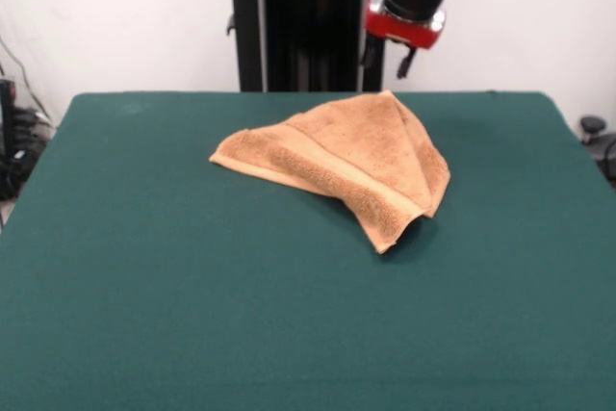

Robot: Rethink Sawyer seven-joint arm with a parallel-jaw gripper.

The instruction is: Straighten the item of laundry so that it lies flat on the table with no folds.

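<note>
My red-and-black claw point(408, 57) hangs above the far edge of the dark green felt worktop point(144, 286); I cannot tell whether it is apart or together. The folded orange-tan terry towel point(346, 163) lies just below and nearer the camera, its banded edge running diagonally.

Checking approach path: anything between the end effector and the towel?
Nothing. In the front view the end effector hangs above the towel's far peak, with only air and the pedestal behind showing between them. The table around the towel shows only green cloth.
</note>
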